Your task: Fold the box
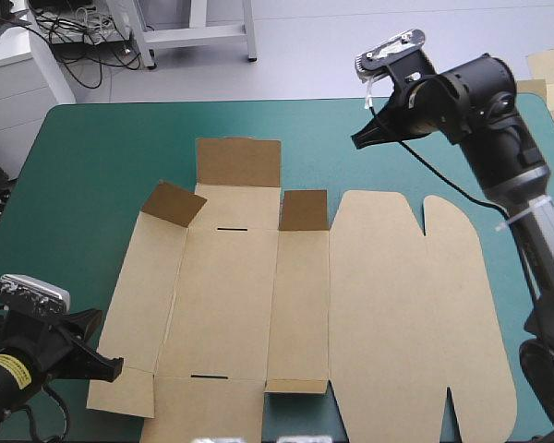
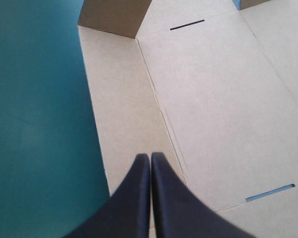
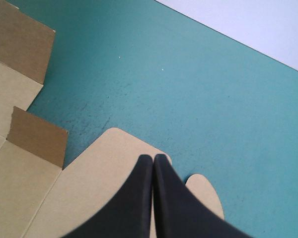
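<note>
The brown box point(image 1: 295, 305) lies as a flat cut sheet across the middle of the teal-green table, with three small flaps at its far side tilted up. My left gripper point(image 1: 111, 367) is shut and hovers at the sheet's near left corner. In the left wrist view its black fingers point(image 2: 150, 157) meet over the left side panel of the box point(image 2: 213, 99). My right gripper point(image 1: 358, 140) is shut and held above the table beyond the sheet's far edge. In the right wrist view its tip point(image 3: 154, 157) points over the rounded lid flaps of the box point(image 3: 104, 163).
Bare teal-green cover point(image 1: 102, 157) lies to the left of and beyond the sheet. More brown board point(image 1: 552, 69) shows past the table's far right corner. The table's far edge point(image 3: 228, 37) runs ahead of the right gripper.
</note>
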Available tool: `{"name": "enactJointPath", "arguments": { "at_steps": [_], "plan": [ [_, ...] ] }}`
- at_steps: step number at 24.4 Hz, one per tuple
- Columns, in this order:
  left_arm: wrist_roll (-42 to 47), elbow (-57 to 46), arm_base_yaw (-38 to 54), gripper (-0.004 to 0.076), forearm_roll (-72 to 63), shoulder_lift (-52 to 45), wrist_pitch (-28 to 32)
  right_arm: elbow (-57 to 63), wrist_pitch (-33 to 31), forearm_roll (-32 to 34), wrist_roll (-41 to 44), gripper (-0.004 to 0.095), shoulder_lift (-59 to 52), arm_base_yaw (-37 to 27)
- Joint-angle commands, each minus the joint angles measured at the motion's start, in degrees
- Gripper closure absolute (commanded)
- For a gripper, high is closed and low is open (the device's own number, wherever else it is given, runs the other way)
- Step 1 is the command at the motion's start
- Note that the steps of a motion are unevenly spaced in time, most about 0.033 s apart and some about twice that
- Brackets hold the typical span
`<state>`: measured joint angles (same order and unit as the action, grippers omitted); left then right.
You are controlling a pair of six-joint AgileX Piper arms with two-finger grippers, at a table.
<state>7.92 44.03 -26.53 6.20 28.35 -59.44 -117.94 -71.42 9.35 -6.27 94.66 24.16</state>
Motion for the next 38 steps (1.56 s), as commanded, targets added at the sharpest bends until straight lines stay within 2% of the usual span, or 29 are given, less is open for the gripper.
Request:
{"name": "enactJointPath", "arguments": {
  "at_steps": [1,7,10,16,20,23,26,30,35,38],
  "plan": [
    [0.18,1.91,-0.39,0.0734,0.04,0.63,3.02,1.78,-0.41,-2.51,0.50,0.0928,-5.58,-3.04],
    [0.18,1.91,-0.39,0.0734,0.04,0.63,3.71,15.33,-0.41,-2.90,0.37,0.0928,-12.95,-8.47],
    [0.18,1.91,-0.39,0.0734,-0.19,0.78,4.51,29.31,-0.08,-3.97,-0.28,0.0928,-20.82,-12.64],
    [0.18,1.91,-0.39,0.0734,-0.19,2.89,4.90,43.56,1.55,-4.93,-0.60,0.0928,-31.58,-13.41],
    [-1.27,1.99,-0.39,0.0731,-0.32,10.49,7.53,54.03,4.42,-12.10,-2.42,0.0928,-42.18,-13.41],
    [-2.86,7.24,-0.39,0.0712,-1.80,20.02,9.35,60.09,4.30,-16.51,-3.76,0.0928,-49.26,-13.41],
    [-8.88,16.25,-0.39,0.0712,-6.20,29.57,7.16,64.39,4.30,-16.54,-3.64,0.0928,-54.20,-13.41],
    [-12.07,25.81,0.59,0.0712,-7.94,37.57,1.39,66.43,4.06,-15.61,-2.63,0.0928,-58.06,-13.41],
    [-21.48,33.47,8.18,0.0712,-20.93,43.71,-2.78,67.54,3.53,-15.36,-1.43,0.0928,-62.42,-13.41],
    [-28.53,34.95,14.88,0.0712,-32.02,46.20,-7.79,67.54,3.40,-15.27,-1.08,0.0928,-64.16,-13.41]
  ]
}}
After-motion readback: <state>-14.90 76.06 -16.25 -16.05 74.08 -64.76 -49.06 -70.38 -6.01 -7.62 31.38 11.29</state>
